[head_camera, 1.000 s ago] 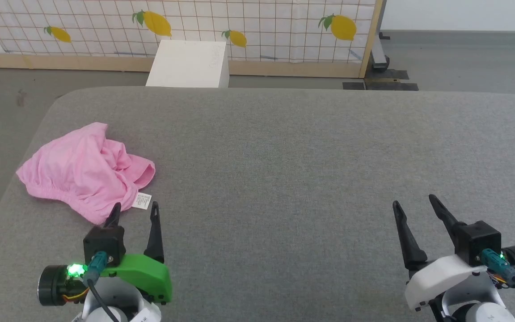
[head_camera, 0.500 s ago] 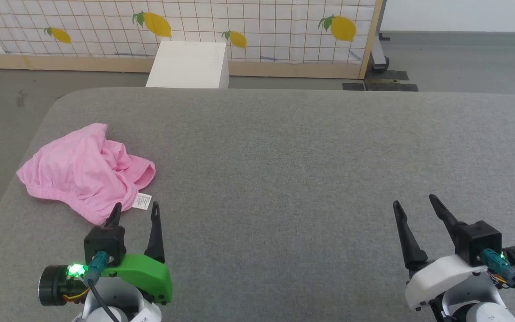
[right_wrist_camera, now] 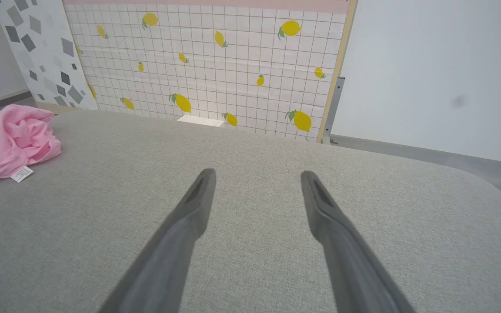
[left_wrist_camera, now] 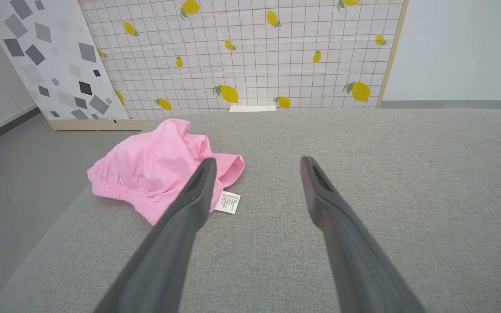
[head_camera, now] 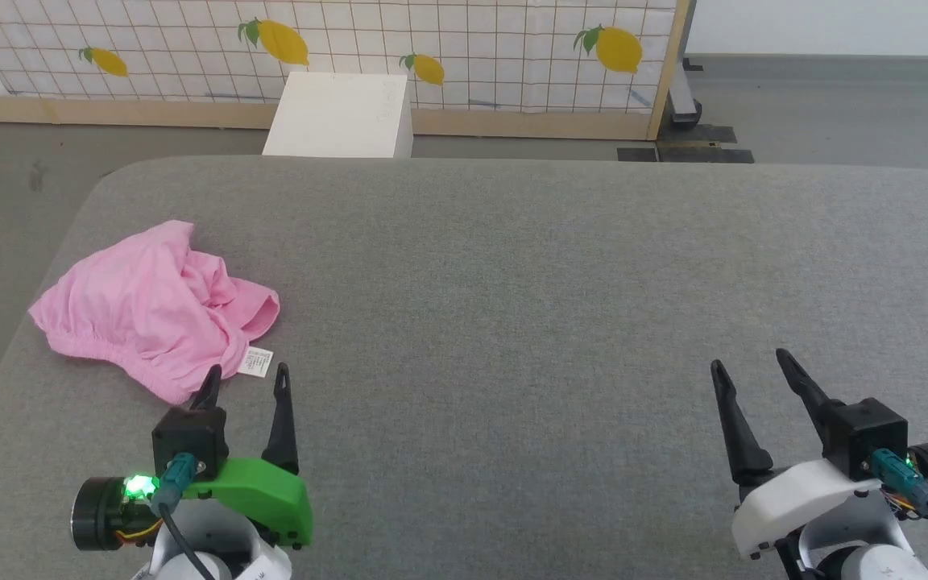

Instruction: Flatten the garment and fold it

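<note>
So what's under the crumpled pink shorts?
The crumpled light pink cotton shorts lie on the grey fabric surface; their small white care label sticks out. Anything tucked beneath is covered.

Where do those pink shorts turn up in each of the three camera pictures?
Head view: pink shorts at middle left.
Left wrist view: pink shorts left of centre, white label beside.
Right wrist view: pink shorts at far left edge.
Shared landmark: lemon-print screen behind.

One garment [head_camera: 150, 310], one box [head_camera: 341, 117], one left pincer [head_camera: 247, 368], one right pincer [head_camera: 750, 358].
</note>
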Motion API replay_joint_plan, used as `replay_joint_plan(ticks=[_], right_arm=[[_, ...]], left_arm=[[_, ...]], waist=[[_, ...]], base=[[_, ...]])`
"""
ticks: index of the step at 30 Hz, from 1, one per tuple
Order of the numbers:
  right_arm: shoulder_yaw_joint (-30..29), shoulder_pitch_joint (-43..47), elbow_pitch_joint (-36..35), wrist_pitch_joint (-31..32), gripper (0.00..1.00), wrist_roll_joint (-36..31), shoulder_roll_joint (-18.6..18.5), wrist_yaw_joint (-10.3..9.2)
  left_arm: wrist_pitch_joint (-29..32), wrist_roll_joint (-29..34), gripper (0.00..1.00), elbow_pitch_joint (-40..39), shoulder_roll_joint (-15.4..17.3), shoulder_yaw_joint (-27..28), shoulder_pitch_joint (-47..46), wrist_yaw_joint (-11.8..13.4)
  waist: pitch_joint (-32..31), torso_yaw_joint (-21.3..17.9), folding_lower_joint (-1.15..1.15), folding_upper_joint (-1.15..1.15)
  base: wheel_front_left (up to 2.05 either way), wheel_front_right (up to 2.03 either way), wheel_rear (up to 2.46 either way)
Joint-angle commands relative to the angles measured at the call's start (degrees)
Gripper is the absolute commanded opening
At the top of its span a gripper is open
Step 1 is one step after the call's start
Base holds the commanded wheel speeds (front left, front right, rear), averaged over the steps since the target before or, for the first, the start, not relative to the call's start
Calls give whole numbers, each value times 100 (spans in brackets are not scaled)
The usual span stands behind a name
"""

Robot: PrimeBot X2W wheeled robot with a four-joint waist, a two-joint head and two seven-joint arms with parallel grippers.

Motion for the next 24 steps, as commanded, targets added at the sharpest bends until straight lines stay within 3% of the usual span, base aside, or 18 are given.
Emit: replay_joint_plan(ticks=[1, 24], right_arm=[[-10, -63, -29, -47, 100, -6, 5, -3], [-111, -114, -30, -173, 100, 53, 9, -4]], left_arm=[[-4, -8, 100, 7, 33, -10, 0, -15], [1, -101, 100, 11, 102, -111, -10, -29]], waist=[[2, 2, 0, 0], [23, 6, 0, 0]], base=[[0, 0, 0], [0, 0, 0]])
